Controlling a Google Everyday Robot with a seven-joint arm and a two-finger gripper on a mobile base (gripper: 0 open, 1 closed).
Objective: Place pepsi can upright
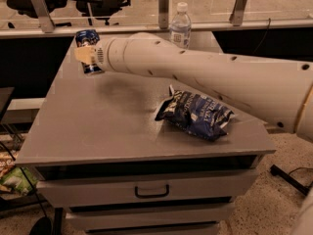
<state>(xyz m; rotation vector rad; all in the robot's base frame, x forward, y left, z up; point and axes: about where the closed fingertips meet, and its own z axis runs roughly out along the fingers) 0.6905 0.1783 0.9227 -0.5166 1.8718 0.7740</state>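
Note:
The pepsi can [87, 38], dark blue with a silver top, stands about upright at the far left of the grey table [98, 126]. My gripper [86, 56] is at the end of the long white arm reaching in from the right, and it is shut on the can's middle. Its pale fingers [83, 55] cross the can's front. The can's lower end shows just below the fingers, at or just above the tabletop.
A clear water bottle [180, 25] with a white cap stands at the table's back edge. A dark blue foil snack bag [196, 114] lies at the right. Drawers [151, 191] sit under the tabletop. A rail with posts [164, 6] runs behind.

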